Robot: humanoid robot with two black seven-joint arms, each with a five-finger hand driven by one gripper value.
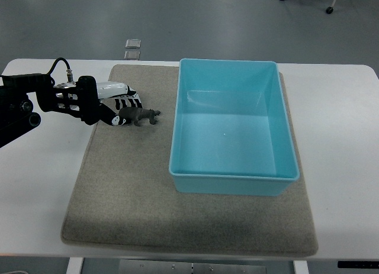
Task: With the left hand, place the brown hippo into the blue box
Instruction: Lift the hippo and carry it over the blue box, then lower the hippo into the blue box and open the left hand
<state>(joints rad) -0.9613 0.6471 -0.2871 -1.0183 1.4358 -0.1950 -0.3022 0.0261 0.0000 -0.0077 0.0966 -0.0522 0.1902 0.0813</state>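
1. Nearest the camera runs the front edge of a white tabletop, seen steeply from above; it fills most of the view.
2. Lying on the tabletop is a large grey-beige felt mat, roughly rectangular, reaching from near the far edge almost to the front edge.
3. On the right half of the mat sits a light blue box, an open plastic bin with upright walls. Its inside shows only its own blue floor.
4. To the left of the box, near the mat's far left corner, lies the brown hippo, a small dark toy animal. It rests on the mat, outside the box and a little apart from the box's left wall.
5. The left arm, black with a cable looping above it, comes in from the left edge of the view across the tabletop's far left corner.
6. The left hand, black and white, is at the hippo's left end. Its fingers curl around that end and touch the toy, so the hand appears to be closed on the hippo, though how firm the grip is cannot be told.
7. Beyond the tabletop's far edge is grey floor, with a small square fitting set in it and chair castors at the upper right corner of the view.
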